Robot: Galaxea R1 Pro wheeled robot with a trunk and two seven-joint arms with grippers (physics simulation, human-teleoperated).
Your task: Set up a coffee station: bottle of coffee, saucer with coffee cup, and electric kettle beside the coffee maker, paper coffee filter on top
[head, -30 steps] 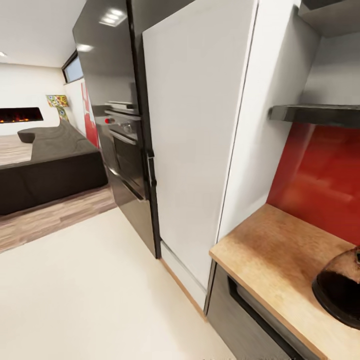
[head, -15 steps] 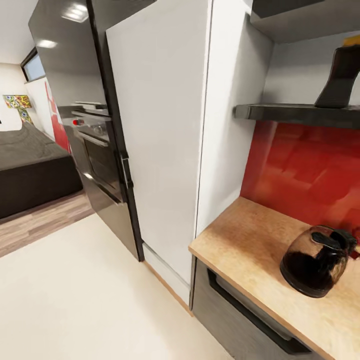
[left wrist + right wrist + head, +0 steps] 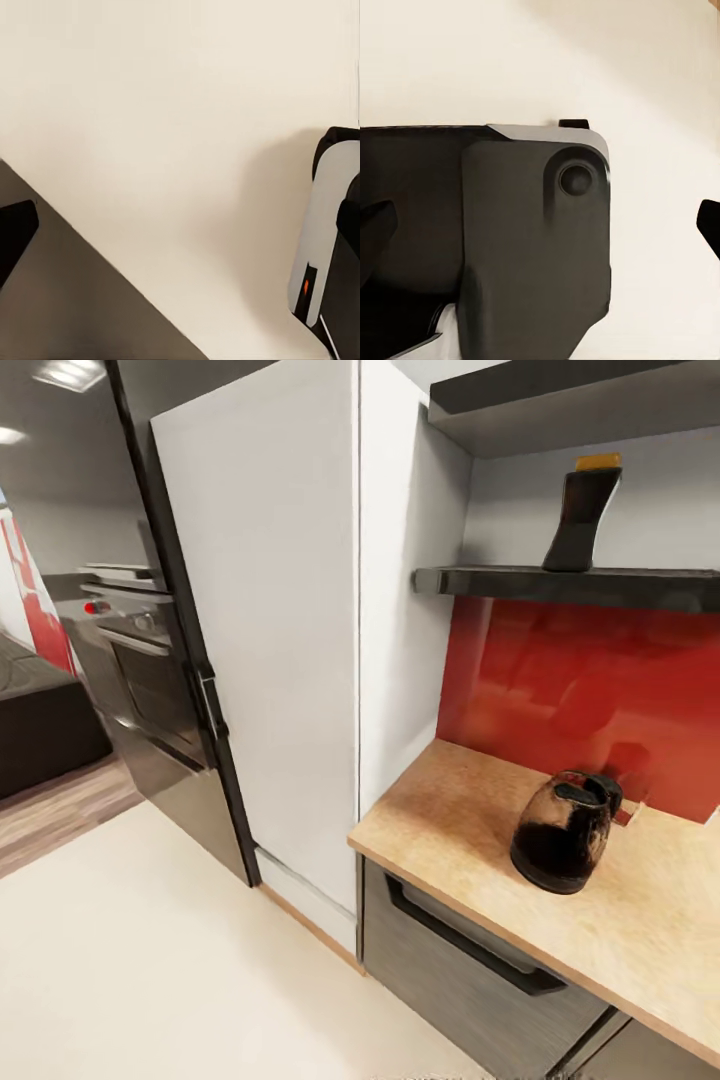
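My view swings right: more wooden surface (image 3: pixel 470 830) shows.
Glossy rounded kettle (image 3: pixel 562 832) sits fully visible; dark tapered bottle (image 3: pixel 581 515), perhaps coffee, on shelf (image 3: pixel 500 582); my jaws' opening I cannot tell.

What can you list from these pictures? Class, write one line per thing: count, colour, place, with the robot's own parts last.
Electric kettle: one, dark glass, on the countertop.
Countertop: one, light wood, at right.
Bottle of coffee: one, dark with a yellow top, on the shelf.
Shelves: two, black, above the red backsplash.
Backsplash: one, red, behind the countertop.
Drawer: one, grey with a black handle, under the countertop.
Tall cabinet: one, white, left of the countertop.
Oven: one, dark, far left.
Floor: cream.
Robot base: dark, over the floor, right wrist view.
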